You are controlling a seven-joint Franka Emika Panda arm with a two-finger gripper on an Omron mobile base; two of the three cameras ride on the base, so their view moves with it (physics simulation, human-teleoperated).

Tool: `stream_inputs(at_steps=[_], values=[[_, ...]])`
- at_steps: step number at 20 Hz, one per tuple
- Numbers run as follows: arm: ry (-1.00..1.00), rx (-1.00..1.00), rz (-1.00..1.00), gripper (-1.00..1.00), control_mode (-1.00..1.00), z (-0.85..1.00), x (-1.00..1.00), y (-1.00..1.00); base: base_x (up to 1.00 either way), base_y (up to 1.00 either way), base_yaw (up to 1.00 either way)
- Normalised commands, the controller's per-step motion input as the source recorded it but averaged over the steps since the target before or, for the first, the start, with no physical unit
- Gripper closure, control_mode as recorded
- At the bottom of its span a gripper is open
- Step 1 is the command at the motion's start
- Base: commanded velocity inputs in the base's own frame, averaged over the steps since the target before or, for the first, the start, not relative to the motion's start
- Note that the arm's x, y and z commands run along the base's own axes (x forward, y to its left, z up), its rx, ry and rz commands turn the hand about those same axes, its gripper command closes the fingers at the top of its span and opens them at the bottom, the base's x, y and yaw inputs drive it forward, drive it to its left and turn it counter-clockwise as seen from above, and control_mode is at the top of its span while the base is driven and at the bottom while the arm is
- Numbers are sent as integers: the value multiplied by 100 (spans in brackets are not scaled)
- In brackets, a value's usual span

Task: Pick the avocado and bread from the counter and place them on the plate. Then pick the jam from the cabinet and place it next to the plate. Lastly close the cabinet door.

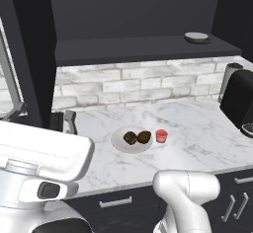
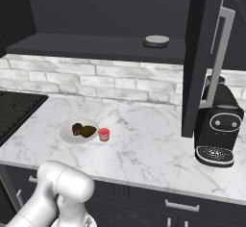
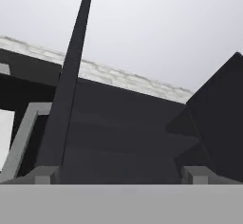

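Note:
The white plate [image 1: 118,143] [image 2: 66,134] lies on the marble counter [image 1: 197,138] [image 2: 149,149]. On it sit the brown bread [image 1: 130,137] [image 2: 76,128] and the olive avocado [image 1: 144,137] [image 2: 88,132], touching each other. The red jam [image 1: 161,136] [image 2: 104,134] stands on the counter just right of the plate. Both doors of the dark cabinet [image 1: 143,49] [image 2: 96,45] stand open. My gripper [image 1: 63,121] [image 3: 121,174] is open and holds nothing. It points upward beside the lower edge of the left door [image 1: 29,54] [image 3: 71,85].
A grey flat disc [image 1: 196,37] [image 2: 156,41] rests on the cabinet shelf. A black coffee machine [image 1: 239,101] [image 2: 218,130] stands at the counter's right, under the open right door [image 2: 197,62] with its silver handle [image 2: 218,53]. A cooktop [image 2: 14,110] lies at the left.

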Motion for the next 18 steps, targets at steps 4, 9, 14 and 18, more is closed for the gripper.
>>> stream_inputs(at_steps=[4,9,14,18], values=[[0,5,-28,-100,-100,-3,17,20,0,0,0],[0,7,-24,-100,-100,-5,13,19,0,0,0],[0,10,-20,-100,-100,-3,7,15,0,0,0],[0,8,-14,-100,-100,-3,5,14,0,0,0]])
